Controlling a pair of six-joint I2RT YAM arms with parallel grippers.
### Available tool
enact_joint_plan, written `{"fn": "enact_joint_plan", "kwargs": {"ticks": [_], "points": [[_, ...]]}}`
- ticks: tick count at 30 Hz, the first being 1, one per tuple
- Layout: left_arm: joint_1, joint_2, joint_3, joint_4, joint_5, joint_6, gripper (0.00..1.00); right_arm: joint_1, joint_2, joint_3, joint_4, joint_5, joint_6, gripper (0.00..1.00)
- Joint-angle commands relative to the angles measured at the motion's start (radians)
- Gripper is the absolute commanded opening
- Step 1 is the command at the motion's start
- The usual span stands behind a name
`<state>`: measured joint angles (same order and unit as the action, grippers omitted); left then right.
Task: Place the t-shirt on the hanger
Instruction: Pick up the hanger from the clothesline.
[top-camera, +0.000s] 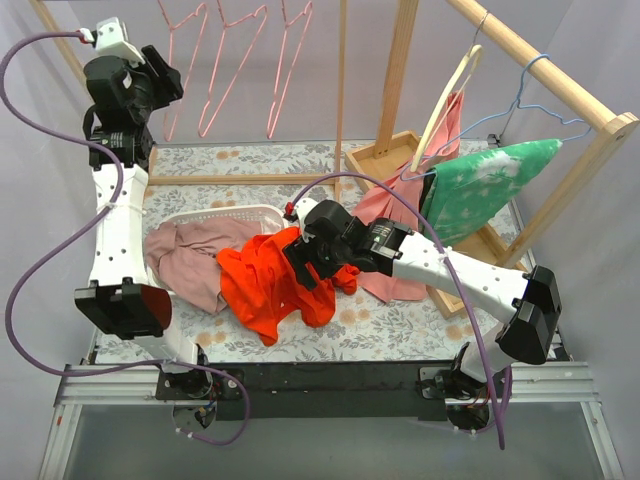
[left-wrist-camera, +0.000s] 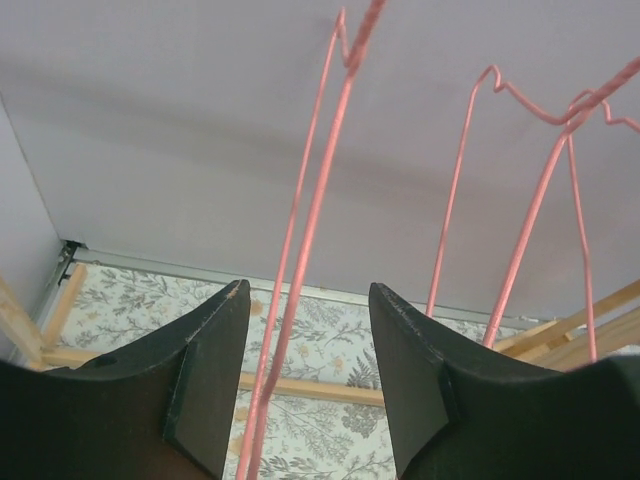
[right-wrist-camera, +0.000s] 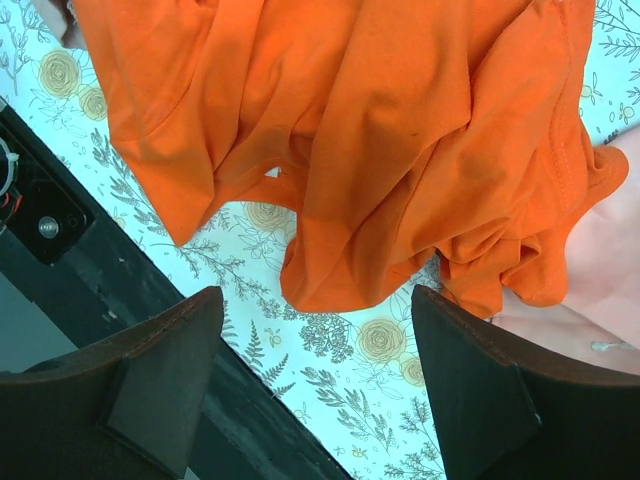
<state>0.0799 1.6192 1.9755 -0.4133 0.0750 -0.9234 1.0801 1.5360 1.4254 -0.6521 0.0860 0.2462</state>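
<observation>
The bright orange-red t-shirt (top-camera: 275, 285) lies crumpled on the floral table, near the front middle. My right gripper (top-camera: 300, 262) hovers open just above it; in the right wrist view (right-wrist-camera: 317, 292) its jaws stand wide apart over bare table beside the t-shirt's hem (right-wrist-camera: 380, 130), holding nothing. Three pink wire hangers hang at the back. My left gripper (top-camera: 160, 70) is raised beside the leftmost hanger (top-camera: 183, 60). In the left wrist view the gripper (left-wrist-camera: 309, 285) is open, and that hanger's wires (left-wrist-camera: 310, 220) run between the fingers, nearer the left one, not clamped.
A white basket (top-camera: 235, 213) and a dusty-pink cloth (top-camera: 190, 255) lie left of the t-shirt. On the wooden rack (top-camera: 540, 60) at right hang a cream wooden hanger (top-camera: 445, 100) and a green garment (top-camera: 480, 185). The table's black front edge (right-wrist-camera: 120, 300) is close.
</observation>
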Motion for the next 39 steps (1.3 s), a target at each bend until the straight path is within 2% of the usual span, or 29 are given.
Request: {"fn": "enact_joint_plan", "kwargs": {"ticks": [1,3,8,14,17,18,20,30,39], "points": [[-0.026,0.011,-0.029,0.014,-0.003,0.063,0.49,-0.003,-0.03,0.001,0.025,-0.015,-0.018,0.84],[-0.031,0.018,-0.041,0.018,-0.029,0.067,0.48,-0.002,-0.027,-0.002,0.025,-0.014,-0.015,0.84],[-0.034,0.051,-0.029,0.024,-0.063,0.061,0.34,-0.002,-0.03,-0.014,0.026,-0.009,-0.015,0.84],[-0.048,0.076,0.016,0.034,-0.058,0.046,0.21,-0.003,-0.019,-0.006,0.023,-0.012,-0.016,0.84],[-0.051,0.087,0.023,0.041,-0.052,0.043,0.11,-0.005,-0.01,0.001,0.023,-0.017,-0.015,0.84],[-0.052,0.087,0.028,0.041,-0.05,0.041,0.04,-0.003,-0.007,0.001,0.023,-0.02,-0.013,0.84],[-0.06,0.088,0.032,0.042,-0.046,0.04,0.0,-0.003,-0.004,0.0,0.023,-0.025,-0.01,0.84],[-0.066,0.022,0.065,0.044,-0.063,0.066,0.0,-0.003,-0.004,-0.006,0.025,-0.031,-0.013,0.83],[-0.065,-0.13,-0.089,0.028,-0.096,0.104,0.0,-0.005,-0.007,-0.016,0.026,-0.034,-0.016,0.84]]}}
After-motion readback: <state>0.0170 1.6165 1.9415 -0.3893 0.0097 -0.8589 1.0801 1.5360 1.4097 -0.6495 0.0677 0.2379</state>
